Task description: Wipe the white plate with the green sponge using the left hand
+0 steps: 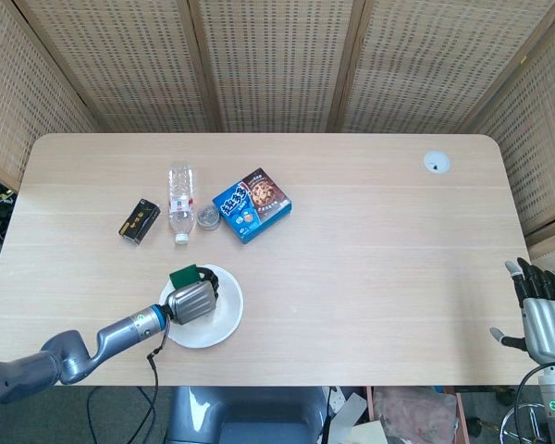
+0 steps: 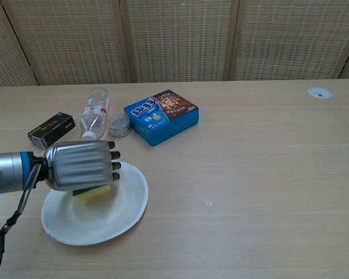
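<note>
A white plate (image 1: 224, 319) (image 2: 125, 209) lies near the table's front left edge. My left hand (image 1: 193, 300) (image 2: 81, 164) is over its far-left part, fingers curled around the green sponge (image 1: 184, 275) (image 2: 93, 192), which has a yellow underside. The sponge's underside sits on or just above the plate's surface; most of it is hidden under the hand. My right hand (image 1: 538, 317) hangs off the table's front right corner, fingers apart, holding nothing.
Behind the plate lie a clear water bottle (image 1: 180, 202) (image 2: 93, 112), a small round tin (image 1: 207, 217) (image 2: 118, 125), a blue cookie box (image 1: 251, 204) (image 2: 161, 115) and a black box (image 1: 140, 220) (image 2: 50, 129). A white grommet (image 1: 436, 163) sits at the far right.
</note>
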Action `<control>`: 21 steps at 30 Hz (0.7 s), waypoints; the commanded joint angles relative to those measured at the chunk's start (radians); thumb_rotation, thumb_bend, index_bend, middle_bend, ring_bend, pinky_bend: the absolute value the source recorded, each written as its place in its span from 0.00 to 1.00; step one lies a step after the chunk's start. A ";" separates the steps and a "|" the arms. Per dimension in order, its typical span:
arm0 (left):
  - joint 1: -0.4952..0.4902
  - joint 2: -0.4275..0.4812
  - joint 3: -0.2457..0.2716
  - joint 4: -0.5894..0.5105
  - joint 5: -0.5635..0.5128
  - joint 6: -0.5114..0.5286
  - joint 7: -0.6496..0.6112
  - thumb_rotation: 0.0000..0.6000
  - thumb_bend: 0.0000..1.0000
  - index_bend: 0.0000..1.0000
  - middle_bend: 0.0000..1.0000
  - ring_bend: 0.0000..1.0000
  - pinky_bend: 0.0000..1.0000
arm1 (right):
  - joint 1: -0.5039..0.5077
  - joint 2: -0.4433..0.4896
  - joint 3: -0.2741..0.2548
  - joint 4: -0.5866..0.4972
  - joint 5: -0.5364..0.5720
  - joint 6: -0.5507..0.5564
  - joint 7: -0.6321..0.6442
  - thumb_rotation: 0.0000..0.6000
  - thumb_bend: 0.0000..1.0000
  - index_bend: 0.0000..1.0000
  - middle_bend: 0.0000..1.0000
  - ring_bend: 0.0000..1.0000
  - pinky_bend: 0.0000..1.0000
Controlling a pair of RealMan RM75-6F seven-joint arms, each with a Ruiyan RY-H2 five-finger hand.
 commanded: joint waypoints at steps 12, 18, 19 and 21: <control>-0.011 0.078 -0.047 -0.146 -0.027 -0.074 0.280 1.00 0.17 0.66 0.54 0.40 0.46 | -0.002 0.004 -0.003 -0.007 -0.008 0.006 0.002 1.00 0.00 0.00 0.00 0.00 0.00; 0.011 0.034 -0.057 -0.124 -0.046 -0.080 0.357 1.00 0.18 0.70 0.59 0.43 0.47 | -0.003 0.006 -0.001 -0.006 -0.005 0.006 0.006 1.00 0.00 0.00 0.00 0.00 0.00; 0.015 0.025 -0.058 -0.118 -0.047 -0.078 0.363 1.00 0.18 0.71 0.60 0.44 0.48 | -0.003 0.006 -0.001 -0.006 -0.005 0.007 0.006 1.00 0.00 0.00 0.00 0.00 0.00; 0.019 0.008 -0.057 -0.105 -0.043 -0.072 0.376 1.00 0.18 0.72 0.63 0.45 0.48 | -0.003 0.006 -0.001 -0.006 -0.006 0.007 0.006 1.00 0.00 0.00 0.00 0.00 0.00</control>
